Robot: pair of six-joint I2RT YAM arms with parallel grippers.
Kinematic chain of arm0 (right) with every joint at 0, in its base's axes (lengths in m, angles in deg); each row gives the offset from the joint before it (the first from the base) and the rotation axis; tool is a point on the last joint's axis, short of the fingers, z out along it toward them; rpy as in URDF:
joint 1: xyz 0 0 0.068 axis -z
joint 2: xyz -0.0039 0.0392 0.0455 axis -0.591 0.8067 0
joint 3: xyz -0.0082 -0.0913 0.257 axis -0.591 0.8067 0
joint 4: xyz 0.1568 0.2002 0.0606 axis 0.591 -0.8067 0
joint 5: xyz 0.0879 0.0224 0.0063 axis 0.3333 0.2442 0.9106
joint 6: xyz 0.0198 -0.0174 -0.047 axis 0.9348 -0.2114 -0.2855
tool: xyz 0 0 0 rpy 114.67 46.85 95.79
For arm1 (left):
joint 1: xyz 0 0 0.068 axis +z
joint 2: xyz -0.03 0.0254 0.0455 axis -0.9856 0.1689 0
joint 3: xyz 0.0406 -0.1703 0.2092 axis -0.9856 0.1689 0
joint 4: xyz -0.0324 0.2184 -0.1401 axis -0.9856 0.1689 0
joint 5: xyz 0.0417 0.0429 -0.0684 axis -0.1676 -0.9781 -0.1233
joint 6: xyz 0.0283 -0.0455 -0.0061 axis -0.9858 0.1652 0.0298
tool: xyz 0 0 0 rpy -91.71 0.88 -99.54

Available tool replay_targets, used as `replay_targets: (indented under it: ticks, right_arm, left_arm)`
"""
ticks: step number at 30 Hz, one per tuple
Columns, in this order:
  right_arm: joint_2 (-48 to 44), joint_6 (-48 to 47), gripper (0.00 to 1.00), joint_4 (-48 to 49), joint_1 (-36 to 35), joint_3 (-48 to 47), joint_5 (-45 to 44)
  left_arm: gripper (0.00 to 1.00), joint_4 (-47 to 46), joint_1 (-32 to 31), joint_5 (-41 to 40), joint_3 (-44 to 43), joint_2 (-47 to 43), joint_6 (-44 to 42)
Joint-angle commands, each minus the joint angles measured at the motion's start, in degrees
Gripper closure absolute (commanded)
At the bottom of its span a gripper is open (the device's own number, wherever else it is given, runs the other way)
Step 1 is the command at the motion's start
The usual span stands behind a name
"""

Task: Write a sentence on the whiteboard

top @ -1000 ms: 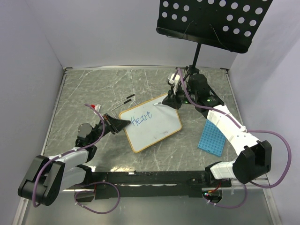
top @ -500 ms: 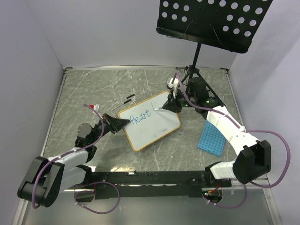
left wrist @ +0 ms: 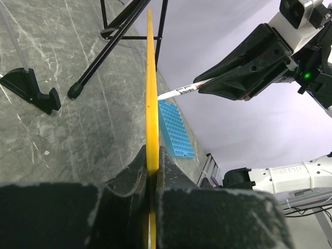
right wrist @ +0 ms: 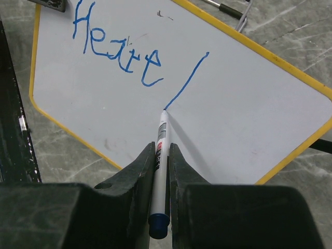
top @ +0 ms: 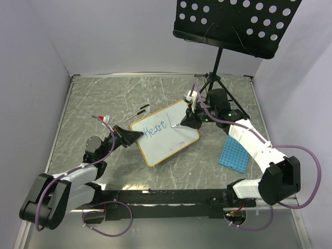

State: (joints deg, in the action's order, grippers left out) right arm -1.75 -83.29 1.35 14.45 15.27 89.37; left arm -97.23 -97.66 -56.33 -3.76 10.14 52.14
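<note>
The whiteboard (top: 171,142) is held tilted above the table, its yellow-framed edge (left wrist: 151,72) seen end-on in the left wrist view. My left gripper (top: 134,136) (left wrist: 152,151) is shut on the board's left edge. On the board, the sentence (right wrist: 116,49) (top: 156,128) reads as one blue word followed by a long slanted stroke (right wrist: 187,78). My right gripper (top: 187,120) (right wrist: 162,148) is shut on a white marker (right wrist: 162,127) (left wrist: 179,92). The marker's blue tip touches the board at the lower end of that stroke.
A blue grid tray (top: 234,153) (left wrist: 176,129) lies to the right of the board. The black perforated music stand (top: 236,23) rises at the back, its tripod legs (left wrist: 111,46) behind the board. A thin wire piece (top: 137,111) lies by the board's far left corner.
My right gripper has drawn the marker down the board toward me, leaving a long blue stroke after the word. The left gripper and the board have stayed put.
</note>
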Motion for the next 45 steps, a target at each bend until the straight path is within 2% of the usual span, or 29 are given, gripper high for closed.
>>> replay_targets:
  ticks: [1,23,45]
  right_arm:
    - [-0.9,0.5,1.0,2.3,-0.5,-2.6,0.5]
    - [1.2,4.1,1.0,5.9,1.1,-4.5,-3.4]
    - [0.2,-0.3,1.0,-0.5,1.8,-2.4,-0.6]
  left_arm:
    - [0.99,-8.9,0.1,0.7,-2.0,-1.5,2.1]
    - [0.99,-8.6,0.0,1.0,-2.5,-1.3,2.0]
    - [0.99,-9.6,0.0,0.6,-2.7,0.1,2.2]
